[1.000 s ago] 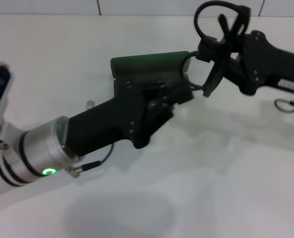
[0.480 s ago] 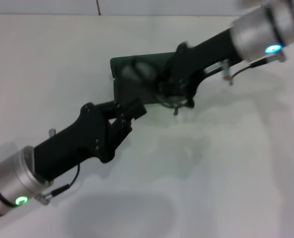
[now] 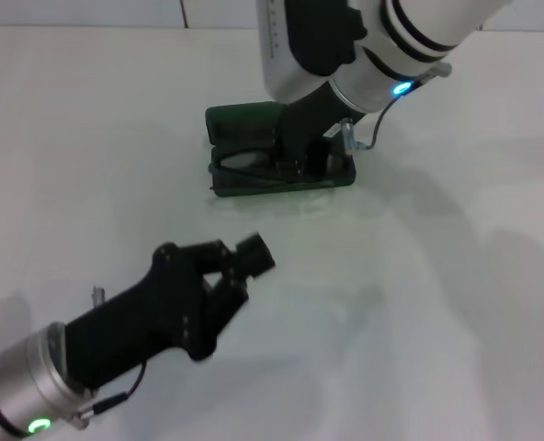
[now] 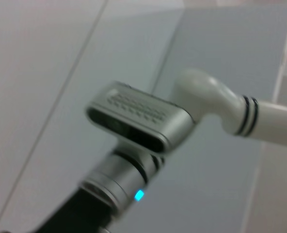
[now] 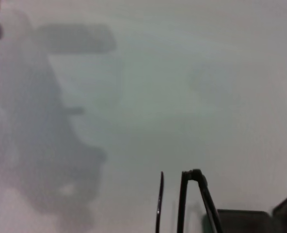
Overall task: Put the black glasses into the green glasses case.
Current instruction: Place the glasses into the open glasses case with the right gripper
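The green glasses case lies open at the back middle of the white table, lid raised behind its tray. The black glasses are held low over the tray, one lens showing at the left end. My right gripper reaches down from above over the tray's right half, shut on the glasses. The right wrist view shows thin black temple arms and a corner of the case. My left gripper is shut and empty, in front of the case and apart from it.
The white table runs wide to the right and front of the case. The right arm's white forearm hangs over the case from the back. In the left wrist view, the right arm's wrist camera shows farther off.
My right gripper has swung in from the right and lowered the glasses over the case. My left gripper has pulled back toward the front left.
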